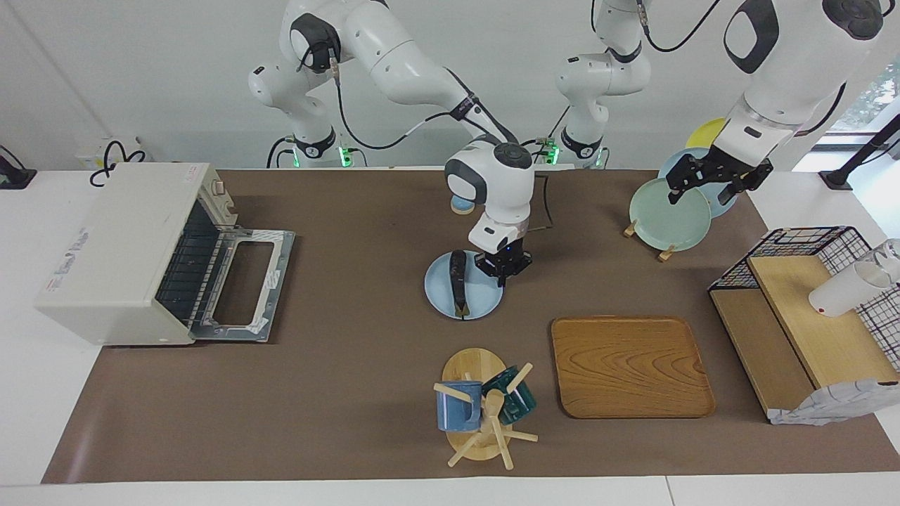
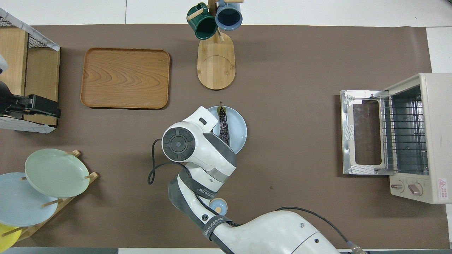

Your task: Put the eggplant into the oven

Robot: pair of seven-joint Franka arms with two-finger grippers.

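**Right claw down at the plate, eggplant not yet lifted**

The eggplant (image 1: pixel 458 281) lies lengthwise on a pale blue plate (image 1: pixel 439 299) in the middle of the desk (image 1: pixel 351 393), its stem tip pointing away from the robots. The right claw (image 1: pixel 503 270) points straight down at the plate's edge just beside the eggplant, toward the left arm's end of the desk, which looks like a grip on the plate's rim. Its fingers (image 1: pixel 492 265) appear nearly shut with the plate's rim between them, though the gap is hard to read.

The oven (image 1: pixel 119 253) stands at the right arm's end of the desk with its door (image 1: pixel 242 284) folded flat and the wire rack (image 2: pixel 404 135) exposed, so the way in looks ready.

The left claw (image 1: pixel 711 181) waits over the green plate (image 1: pixel 668 214) in the plate rack; its fingers stand open.

From overhead, the right arm's wrist covers the claw and part of the blue plate, so contact cannot be judged there. Whether the fingertips touch the plate is unclear in the facing view too. A small round blue object (image 2: pixel 218 207) peeks out from under the arm; what it is I cannot say.
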